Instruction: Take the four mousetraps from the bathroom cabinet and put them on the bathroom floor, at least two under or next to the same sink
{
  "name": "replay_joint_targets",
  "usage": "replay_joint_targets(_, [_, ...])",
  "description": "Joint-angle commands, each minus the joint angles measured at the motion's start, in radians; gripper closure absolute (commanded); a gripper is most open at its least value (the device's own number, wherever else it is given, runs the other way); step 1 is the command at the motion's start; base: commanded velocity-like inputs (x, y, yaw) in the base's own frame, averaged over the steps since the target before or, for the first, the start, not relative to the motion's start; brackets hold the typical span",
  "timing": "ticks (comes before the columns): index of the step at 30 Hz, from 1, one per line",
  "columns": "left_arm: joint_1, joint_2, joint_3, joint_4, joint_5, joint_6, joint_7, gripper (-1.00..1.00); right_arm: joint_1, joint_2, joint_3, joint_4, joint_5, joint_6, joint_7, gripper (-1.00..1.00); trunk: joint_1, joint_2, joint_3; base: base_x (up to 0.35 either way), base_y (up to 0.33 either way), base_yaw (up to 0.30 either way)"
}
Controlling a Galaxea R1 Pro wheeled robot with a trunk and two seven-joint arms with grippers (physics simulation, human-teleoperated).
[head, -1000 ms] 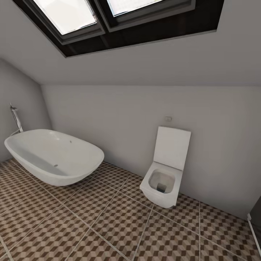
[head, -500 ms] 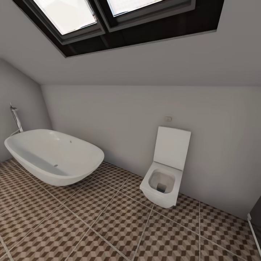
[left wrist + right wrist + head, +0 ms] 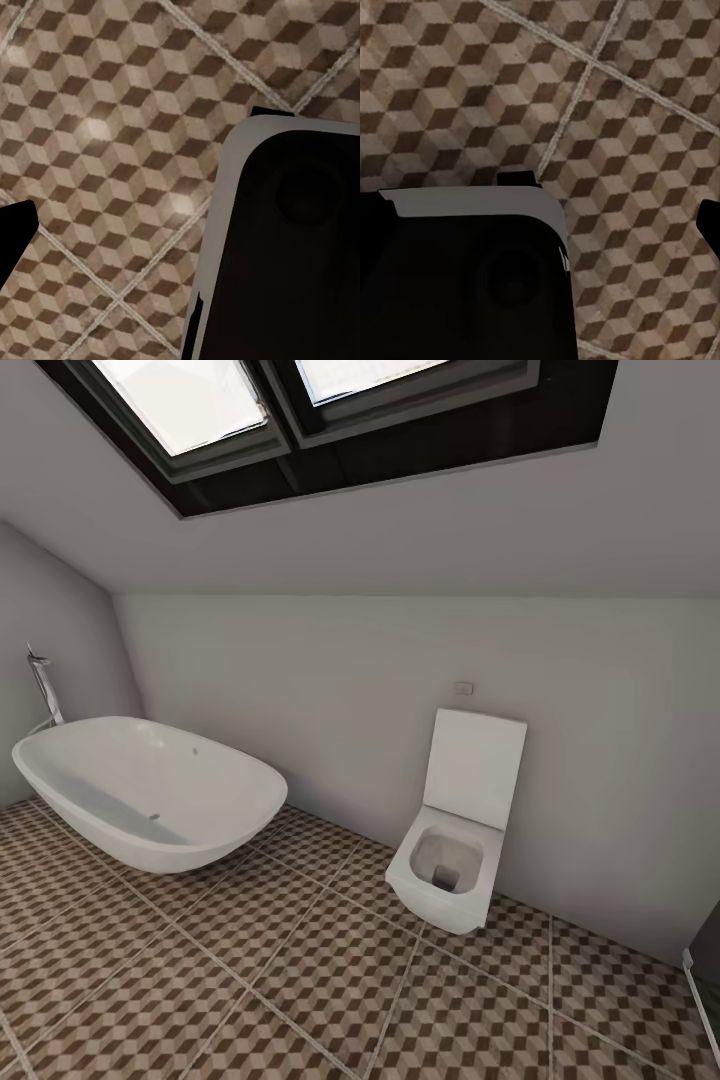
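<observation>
The bathroom floor (image 3: 300, 980), tiled in a brown, beige and white cube pattern, spreads out in front of me in the head view. The mousetraps, the cabinet and the sink are out of view. The left wrist view looks down at the floor (image 3: 112, 112), with one dark fingertip (image 3: 15, 240) of my left gripper at the frame's edge and nothing held. The right wrist view looks down at the floor (image 3: 622, 112) too, with one dark fingertip (image 3: 709, 225) of my right gripper at its edge and nothing held.
A white oval bathtub (image 3: 150, 790) stands at the left with a chrome tap (image 3: 42, 685) behind it. A square white toilet (image 3: 450, 860) hangs on the far wall. Skylights (image 3: 300, 420) sit in the sloped ceiling. My dark base (image 3: 292, 255) (image 3: 457, 277) shows beside each wrist.
</observation>
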Motion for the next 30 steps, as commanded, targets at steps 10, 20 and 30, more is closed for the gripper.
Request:
replay_joint_targets(10, [-0.001, 0.000, 0.005, 0.002, 0.001, -0.006, 0.000, -1.00, 0.000, 0.000, 0.000, 0.000, -0.001, -0.003, -0.003, -1.00, 0.000, 0.000, -0.001, 0.000, 0.000, 0.000])
replay_joint_targets(20, [-0.001, 0.000, 0.004, 0.002, 0.001, -0.006, 0.000, -1.00, 0.000, 0.000, 0.000, 0.000, -0.001, -0.003, -0.003, -1.00, 0.000, 0.000, -0.001, 0.000, 0.000, 0.000])
replay_joint_targets(30, [-0.001, 0.000, 0.004, 0.002, 0.001, -0.006, 0.000, -1.00, 0.000, 0.000, 0.000, 0.000, -0.001, -0.003, -0.003, -1.00, 0.000, 0.000, -0.001, 0.000, 0.000, 0.000])
